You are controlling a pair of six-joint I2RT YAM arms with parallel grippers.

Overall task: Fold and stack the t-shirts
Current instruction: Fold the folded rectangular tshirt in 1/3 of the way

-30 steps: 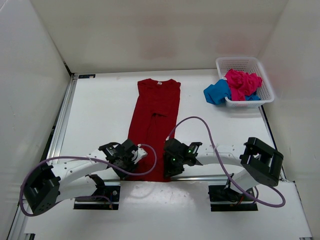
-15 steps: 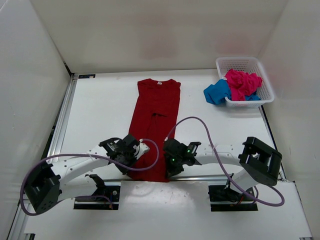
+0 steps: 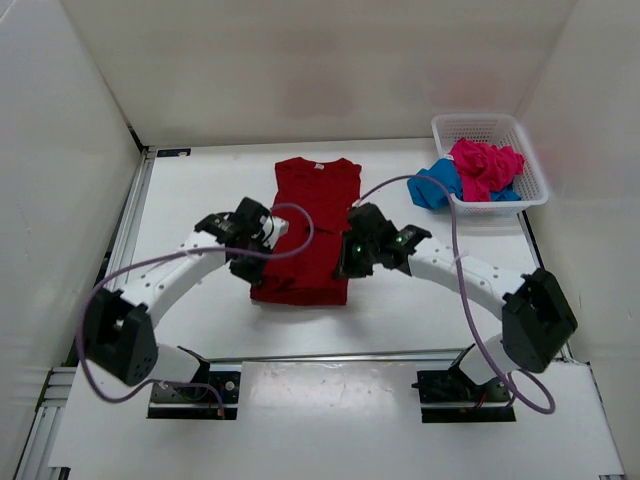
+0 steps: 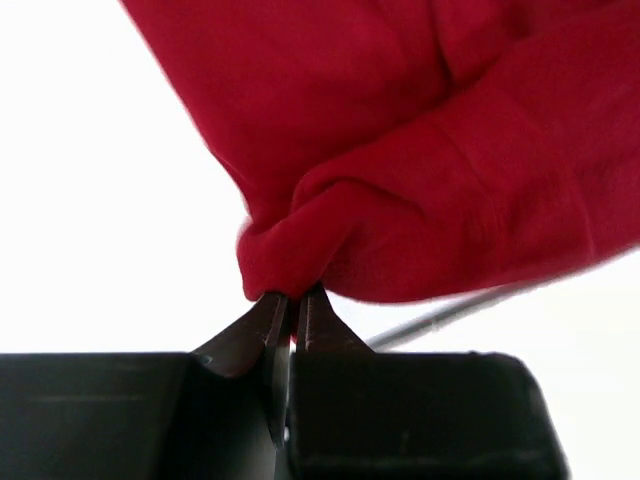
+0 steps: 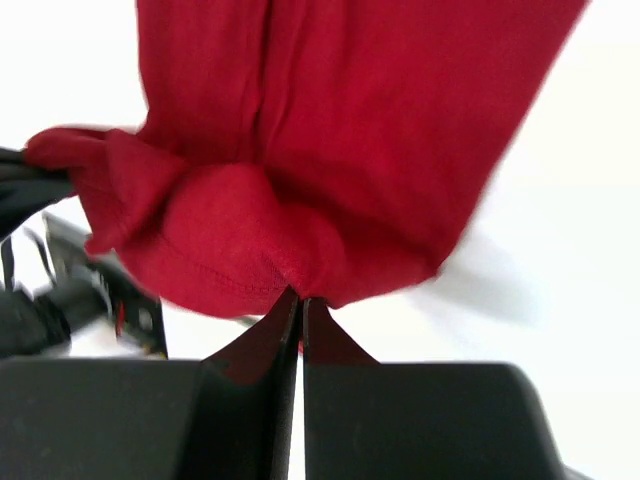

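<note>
The dark red t-shirt (image 3: 308,225) lies in the middle of the table, its bottom half lifted and doubled back over the upper half. My left gripper (image 3: 262,243) is shut on the left hem corner of the red t-shirt (image 4: 400,150). My right gripper (image 3: 350,250) is shut on the right hem corner of the same red t-shirt (image 5: 330,130). The fabric hangs bunched from both pairs of fingertips. A pink-magenta t-shirt (image 3: 483,166) lies crumpled in the basket, and a blue t-shirt (image 3: 433,185) hangs over the basket's left rim onto the table.
A white mesh basket (image 3: 490,125) stands at the back right corner. White walls close in the table on three sides. A metal rail (image 3: 125,240) runs along the left edge. Purple cables loop over both arms.
Both grippers closed on the red t-shirt's bottom hem near the front edge, then lifted it and carried it toward the back, folding the lower half over the upper half.
</note>
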